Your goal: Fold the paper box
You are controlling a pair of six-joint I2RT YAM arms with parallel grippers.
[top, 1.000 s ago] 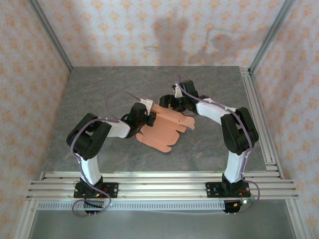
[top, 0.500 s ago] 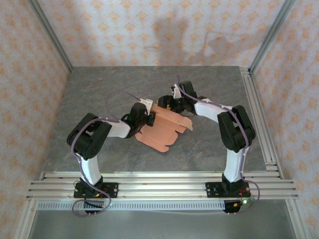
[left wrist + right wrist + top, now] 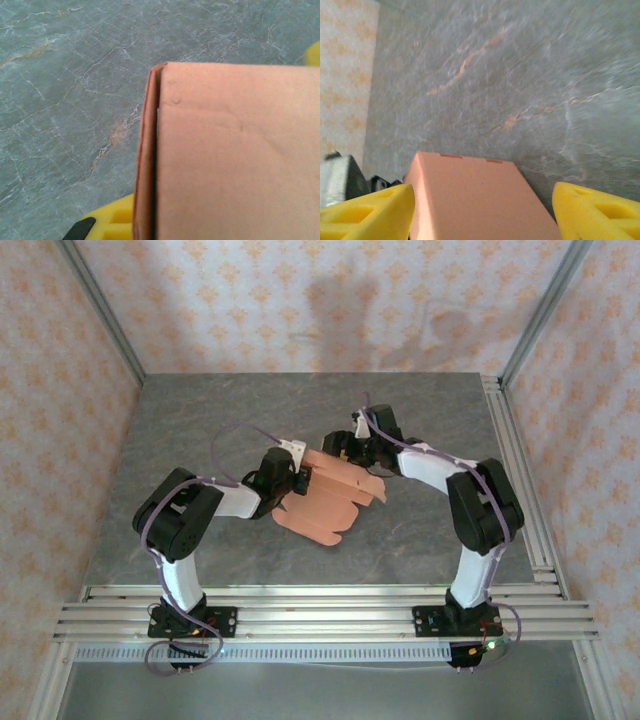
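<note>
Paper box (image 3: 328,502) is located mid-desk (image 3: 200,420), between the two tools. It is salmon card, with rounded flaps pointed toward the near side. Left tool (image 3: 296,478) is positioned at the box's left edge, right tool (image 3: 343,448) at its far edge.

Left wrist view: a doubled card edge of the box (image 3: 235,150) is seen just above one yellow finger pad (image 3: 110,224). A second yellow patch (image 3: 314,52) is cut off at the right edge, and its owner cannot be told. Whether the left tool is spread or pinching the card cannot be told either.

Right wrist view: the right tool's fingers (image 3: 365,210) are spread wide. A flat panel of the box (image 3: 470,200) is framed between them, with its left edge right beside the left finger.
</note>
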